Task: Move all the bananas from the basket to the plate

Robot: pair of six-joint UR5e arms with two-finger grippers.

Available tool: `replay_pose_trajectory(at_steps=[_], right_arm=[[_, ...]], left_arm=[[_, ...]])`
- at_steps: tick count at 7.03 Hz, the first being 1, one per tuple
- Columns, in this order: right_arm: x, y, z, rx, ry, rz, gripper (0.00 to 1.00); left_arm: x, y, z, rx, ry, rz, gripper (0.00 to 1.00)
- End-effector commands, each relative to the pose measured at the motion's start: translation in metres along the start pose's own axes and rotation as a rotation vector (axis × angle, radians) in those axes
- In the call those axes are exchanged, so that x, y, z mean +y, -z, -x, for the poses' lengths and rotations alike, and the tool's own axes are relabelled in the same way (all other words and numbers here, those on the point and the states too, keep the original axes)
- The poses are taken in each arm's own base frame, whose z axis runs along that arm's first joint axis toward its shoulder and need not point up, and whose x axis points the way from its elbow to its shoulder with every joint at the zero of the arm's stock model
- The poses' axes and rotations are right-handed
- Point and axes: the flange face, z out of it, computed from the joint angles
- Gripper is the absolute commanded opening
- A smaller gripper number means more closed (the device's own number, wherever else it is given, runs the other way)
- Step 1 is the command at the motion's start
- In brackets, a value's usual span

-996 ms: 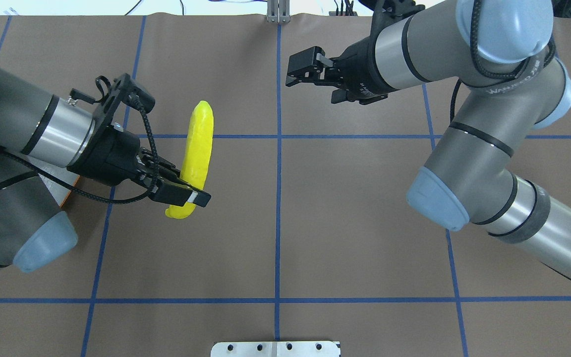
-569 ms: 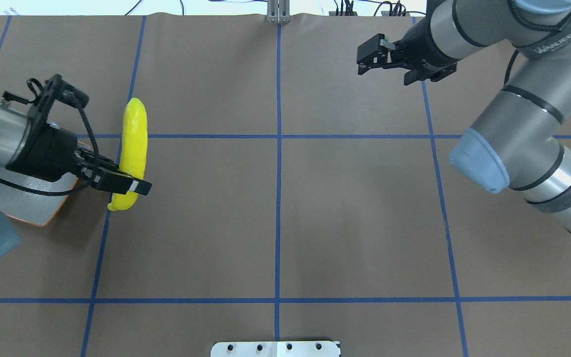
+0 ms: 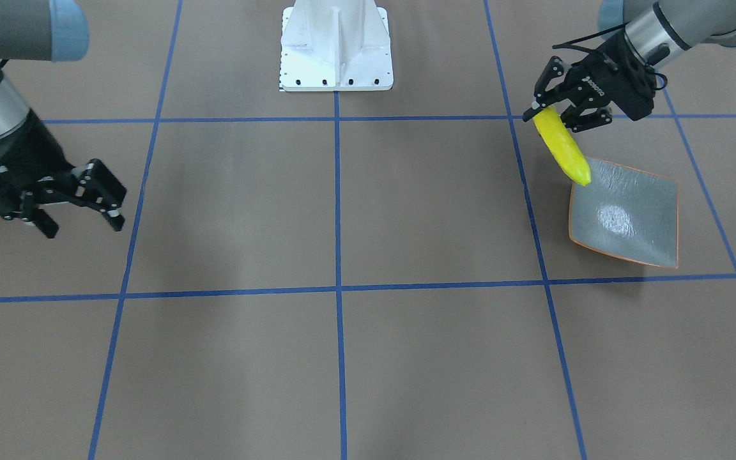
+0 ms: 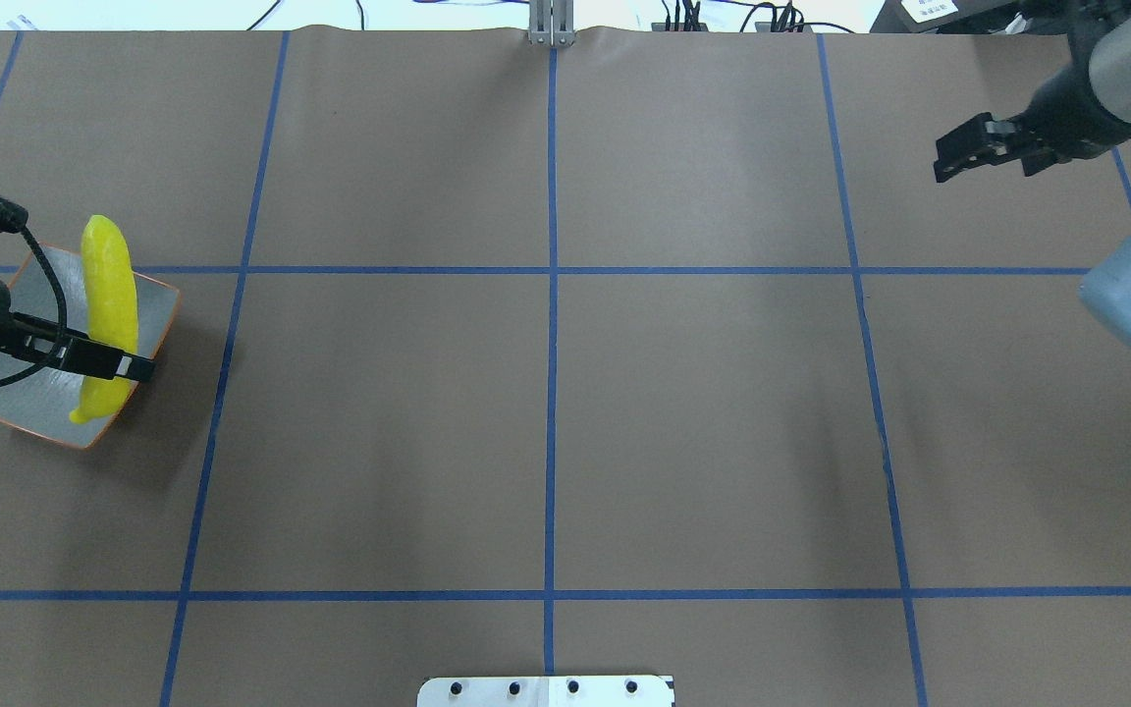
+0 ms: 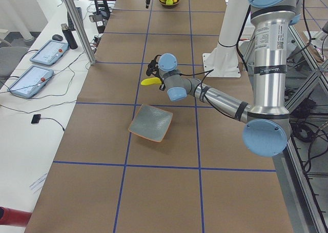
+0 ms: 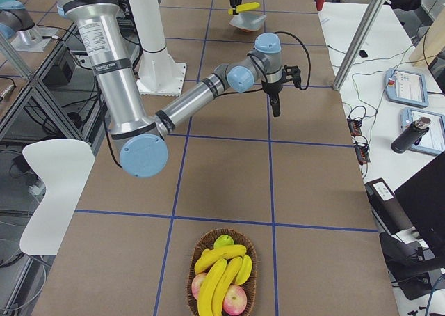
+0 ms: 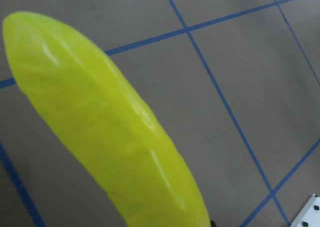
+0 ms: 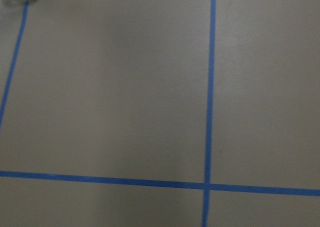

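Left arm has swung out toward the tabletop's left edge since 0.6 s ago, and the right arm has pulled back toward the far right corner.

Overhead: left gripper (image 4: 124,365) is clamped across the lower part of one banana (image 4: 106,285), which now sits over the plate (image 4: 35,407) near the left edge. The banana is bright yellow, glossy and gently curved. Right gripper (image 4: 941,162) is near the far right corner.

Front-facing: the banana hangs tilted from the left gripper, free tip over the plate's corner. The plate is grey-green with an orange rim and nothing lies in it. Right gripper's jaws are spread, holding nothing.

Left side: the banana is held clear above the plate.

Right side: basket (image 6: 240,234) at the right end holds more bananas (image 6: 219,271) plus a few apples (image 6: 235,298).

Left wrist: the banana fills the frame, blunt tip at upper left.

Right wrist: only brown tabletop (image 8: 110,87) with blue tape lines (image 8: 210,87).
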Motion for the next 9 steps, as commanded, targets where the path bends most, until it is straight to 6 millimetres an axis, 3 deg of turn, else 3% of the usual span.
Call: replay_pose_trajectory(at_steps=[1,3,4,5,6,7,9], right_arm=[[0.033,0.011,-0.127,0.037,0.128,0.049,1.00],[0.041,0.014,-0.197,0.035,0.188,0.072,1.00],[0.041,0.014,-0.212,0.042,0.194,0.075,1.00],[0.042,0.012,-0.224,0.047,0.201,0.081,1.00],[0.047,0.010,-0.239,0.052,0.225,0.093,1.00],[0.053,0.006,-0.264,0.059,0.250,0.109,1.00],[0.070,0.002,-0.309,0.058,0.273,0.134,1.00]], left_arm=[[0.006,-0.024,0.057,-0.113,0.013,0.009,0.00],[0.011,-0.046,0.106,-0.188,-0.023,0.043,0.00],[0.010,-0.050,0.126,-0.212,-0.037,0.060,0.00],[0.003,-0.052,0.130,-0.230,-0.038,0.073,0.00],[-0.003,-0.053,0.129,-0.242,-0.074,0.074,0.46],[-0.010,-0.052,0.128,-0.259,-0.097,0.054,0.99],[-0.015,-0.051,0.126,-0.278,-0.107,0.033,1.00]])
